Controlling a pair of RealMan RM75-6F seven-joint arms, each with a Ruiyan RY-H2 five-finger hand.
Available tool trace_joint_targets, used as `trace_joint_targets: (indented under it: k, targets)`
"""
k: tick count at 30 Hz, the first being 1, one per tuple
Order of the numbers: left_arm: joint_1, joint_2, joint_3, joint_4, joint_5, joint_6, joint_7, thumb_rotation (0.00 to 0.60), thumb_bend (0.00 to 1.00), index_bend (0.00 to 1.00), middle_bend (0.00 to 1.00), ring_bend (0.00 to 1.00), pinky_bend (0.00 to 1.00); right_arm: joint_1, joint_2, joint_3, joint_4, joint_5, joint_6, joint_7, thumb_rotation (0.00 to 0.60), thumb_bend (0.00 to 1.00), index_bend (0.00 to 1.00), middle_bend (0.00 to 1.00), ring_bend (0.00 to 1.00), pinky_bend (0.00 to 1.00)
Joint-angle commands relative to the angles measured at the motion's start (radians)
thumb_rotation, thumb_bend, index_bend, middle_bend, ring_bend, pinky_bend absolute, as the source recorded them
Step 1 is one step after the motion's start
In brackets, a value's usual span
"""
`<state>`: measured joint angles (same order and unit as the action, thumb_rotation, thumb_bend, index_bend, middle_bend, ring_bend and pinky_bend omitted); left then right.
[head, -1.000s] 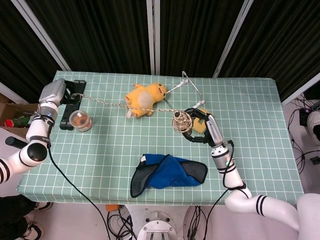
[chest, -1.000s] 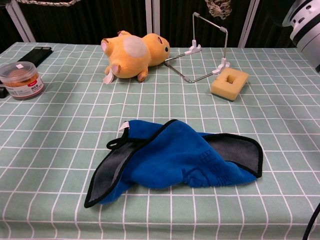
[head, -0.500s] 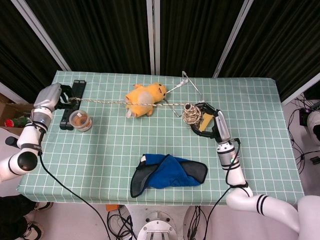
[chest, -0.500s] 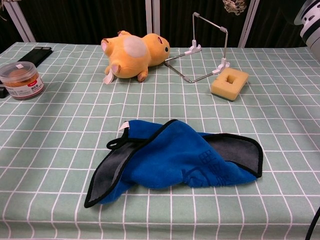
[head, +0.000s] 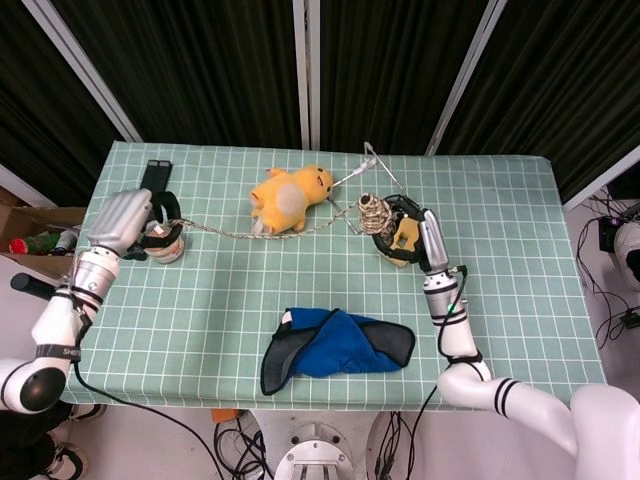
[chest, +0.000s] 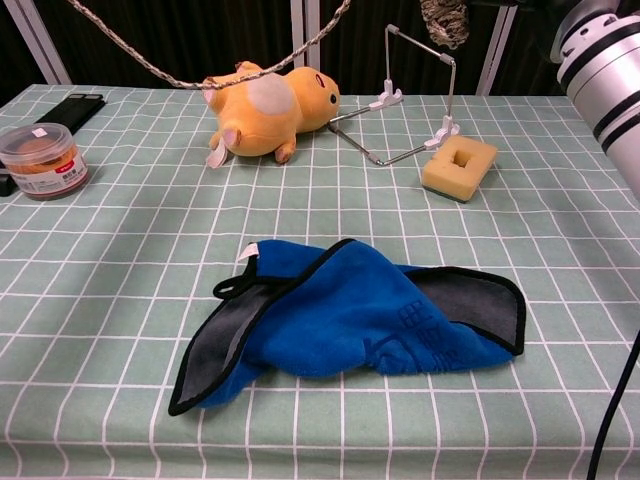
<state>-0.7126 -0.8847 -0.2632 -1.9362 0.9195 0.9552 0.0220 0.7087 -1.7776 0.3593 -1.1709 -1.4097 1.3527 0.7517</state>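
Checked table: labelled jar (chest: 40, 160), its writing unreadable.

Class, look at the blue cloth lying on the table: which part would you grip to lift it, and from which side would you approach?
Grip the blue cloth probably at its raised middle fold, coming straight down from above. It lies crumpled, bunched higher there, while the dark-lined corners lie flat against the table and offer little to pinch.

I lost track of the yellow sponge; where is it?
In the chest view, the yellow sponge lies on the table's far right, beside the wire stand, right of the plush toy.
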Motion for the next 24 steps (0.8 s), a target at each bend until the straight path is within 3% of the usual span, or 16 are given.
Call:
trace_joint_targets:
  k: [1, 7, 11, 18, 24]
  targets:
    - [0.059, 0.034, 0.023, -0.111, 0.142, 0.1, 0.052, 0.6, 0.53, 0.71, 0.57, 0.54, 0.68, 0.02, -0.011, 0.01, 0.019, 0.012, -0.034, 0.011, 0.6, 0.73, 0.78, 0.58, 0.56, 0.72]
    - [0.09, 0.028, 0.043, -0.209, 0.321, 0.197, 0.152, 0.6, 0.53, 0.72, 0.57, 0.54, 0.68, 0.063, -0.03, 0.032, 0.038, 0.071, -0.145, 0.011, 0.6, 0.73, 0.78, 0.58, 0.56, 0.72]
    - [0.075, 0.028, 0.019, -0.269, 0.337, 0.214, 0.2, 0.6, 0.53, 0.72, 0.58, 0.55, 0.68, 0.099, -0.057, 0.028, 0.074, 0.076, -0.189, -0.048, 0.6, 0.74, 0.78, 0.58, 0.56, 0.72]
    - [-0.01, 0.019, -0.056, -0.397, 0.228, 0.207, 0.316, 0.6, 0.53, 0.73, 0.59, 0.57, 0.7, 0.155, -0.104, 0.029, 0.123, 0.098, -0.271, -0.097, 0.6, 0.75, 0.78, 0.57, 0.56, 0.72]
    - [-0.134, -0.057, -0.144, -0.42, 0.03, 0.206, 0.368, 0.6, 0.53, 0.73, 0.59, 0.57, 0.71, 0.195, -0.148, 0.026, 0.172, 0.092, -0.3, -0.12, 0.6, 0.75, 0.78, 0.57, 0.56, 0.72]
